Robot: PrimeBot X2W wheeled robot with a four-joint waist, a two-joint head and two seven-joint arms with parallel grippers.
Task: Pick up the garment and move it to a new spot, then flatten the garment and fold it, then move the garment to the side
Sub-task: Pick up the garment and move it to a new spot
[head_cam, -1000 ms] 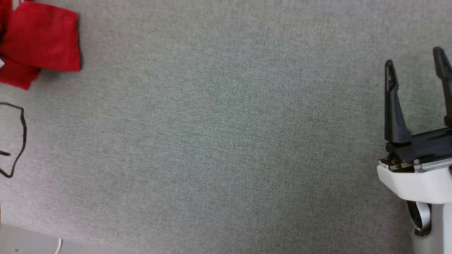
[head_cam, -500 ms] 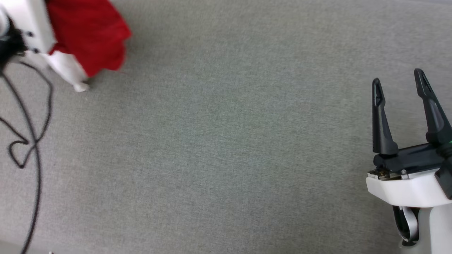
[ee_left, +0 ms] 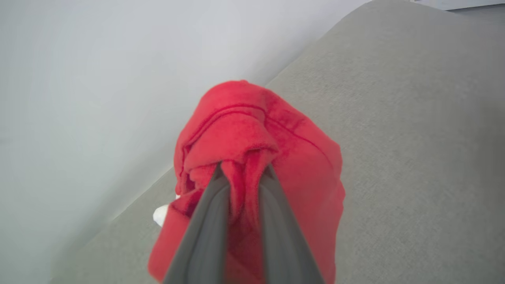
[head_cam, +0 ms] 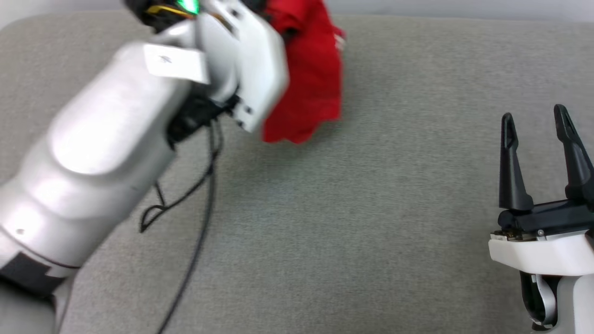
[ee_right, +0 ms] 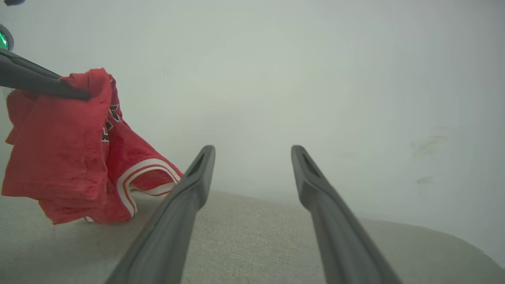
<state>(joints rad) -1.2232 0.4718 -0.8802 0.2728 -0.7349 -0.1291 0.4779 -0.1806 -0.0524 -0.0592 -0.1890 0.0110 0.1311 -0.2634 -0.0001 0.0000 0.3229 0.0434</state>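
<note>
The garment (ee_left: 276,130) is a bunched red shirt, and my left gripper (ee_left: 243,169) is shut on a fold of its cloth. In the head view the garment (head_cam: 311,83) hangs at the top middle behind my white left wrist (head_cam: 241,69). From the right wrist view the garment (ee_right: 59,150) dangles at the left, with striped trim and dark lettering showing. Its lowest folds hang above the grey surface. My right gripper (head_cam: 534,112) stands open at the lower right with nothing between its fingers, well to the right of the garment.
A grey padded surface (head_cam: 371,232) stretches between the garment and my right gripper. A thin black cable (head_cam: 199,195) trails under my left forearm (head_cam: 102,153). A pale wall (ee_right: 315,79) rises behind the surface's far edge.
The head camera has swung, so the whole picture has shifted. My left arm and the garment it holds now show at the top middle, nearer my right gripper. The right gripper stays open.
</note>
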